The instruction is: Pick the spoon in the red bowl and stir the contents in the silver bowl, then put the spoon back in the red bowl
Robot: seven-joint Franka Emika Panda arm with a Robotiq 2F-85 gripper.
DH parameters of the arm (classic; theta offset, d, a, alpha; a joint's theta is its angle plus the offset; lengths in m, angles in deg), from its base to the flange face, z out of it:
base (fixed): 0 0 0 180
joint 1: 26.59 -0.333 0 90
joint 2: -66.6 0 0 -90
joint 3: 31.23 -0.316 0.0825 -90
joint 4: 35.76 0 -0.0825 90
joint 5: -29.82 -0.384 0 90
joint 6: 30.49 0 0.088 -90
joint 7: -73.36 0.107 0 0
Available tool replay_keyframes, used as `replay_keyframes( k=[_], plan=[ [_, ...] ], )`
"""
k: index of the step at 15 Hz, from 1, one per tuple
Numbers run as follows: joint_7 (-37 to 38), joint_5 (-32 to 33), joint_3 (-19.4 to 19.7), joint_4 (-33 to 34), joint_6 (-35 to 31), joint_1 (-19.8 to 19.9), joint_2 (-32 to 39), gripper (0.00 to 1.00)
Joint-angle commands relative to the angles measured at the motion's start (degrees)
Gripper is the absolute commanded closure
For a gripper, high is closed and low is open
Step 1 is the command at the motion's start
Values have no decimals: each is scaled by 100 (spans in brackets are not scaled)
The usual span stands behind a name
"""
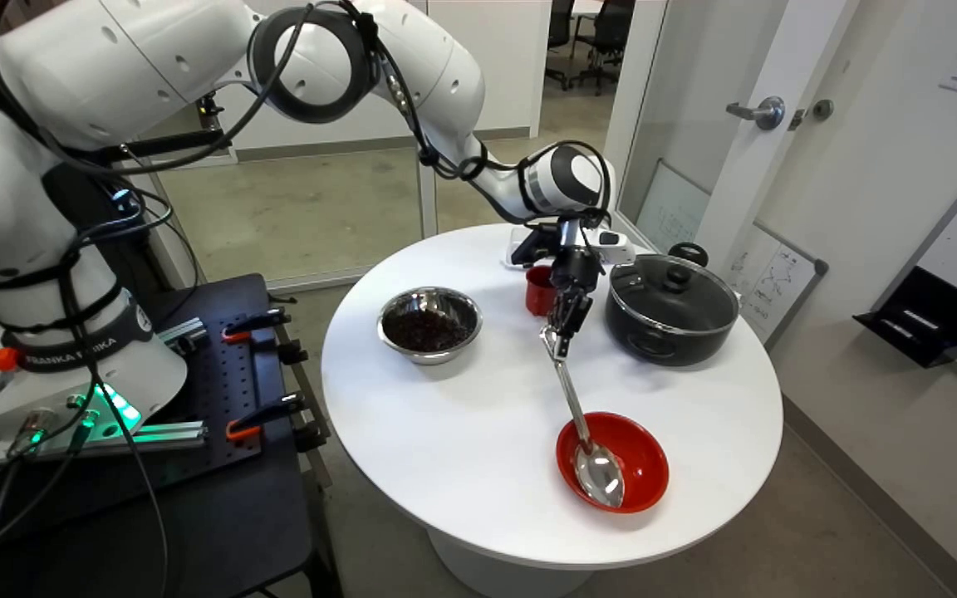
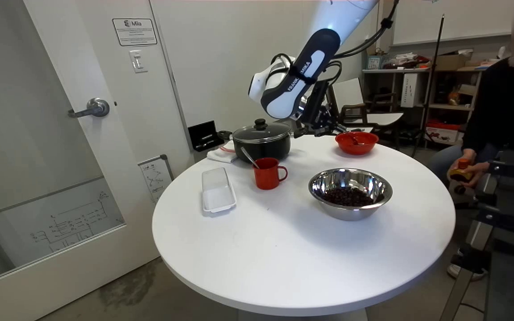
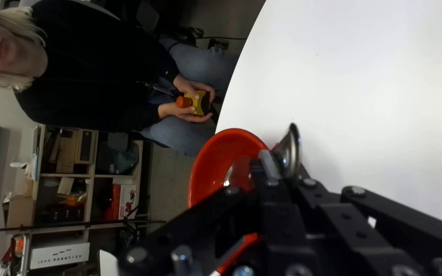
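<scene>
At five o'clock on the round white surface (image 1: 453,465), as seen in an exterior view, the oval head of the long, slim silver metal spoon (image 1: 580,427) lies within the shallow, glossy red bowl (image 1: 643,457); whether it bears on the bowl's floor I cannot tell. Trouble may start right there: a low sideways pull would likely catch the head on the rim and drag or tip the bowl. Farther on, up the handle toward eleven o'clock, the black two-fingered hand (image 1: 560,342) is closed on the handle close to its end, parted only by the metal's own thickness. Gripped so far from the head, the spoon may swivel or droop under its own weight once nothing props it. Beyond, at ten o'clock, stands the round, shiny steel bowl (image 1: 431,359) with its dark, grainy contents (image 1: 423,330); too deep or wide a stir could shove it along or fling some out.

As for looks, the spoon's head is mirror-bright, its handle narrow, straight and greyer, running out past the rim. At the hand, the wrist view has a rounded bit of metal (image 3: 291,150), probably the handle's tip, though blurred.
</scene>
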Motion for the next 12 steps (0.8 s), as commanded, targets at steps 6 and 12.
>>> replay_keyframes(
  k=[6,12],
  plan=[
    [-464,108,66,787,485,-26,520,99],
    [-684,109,83,1077,713,-17,740,99]
  ],
)
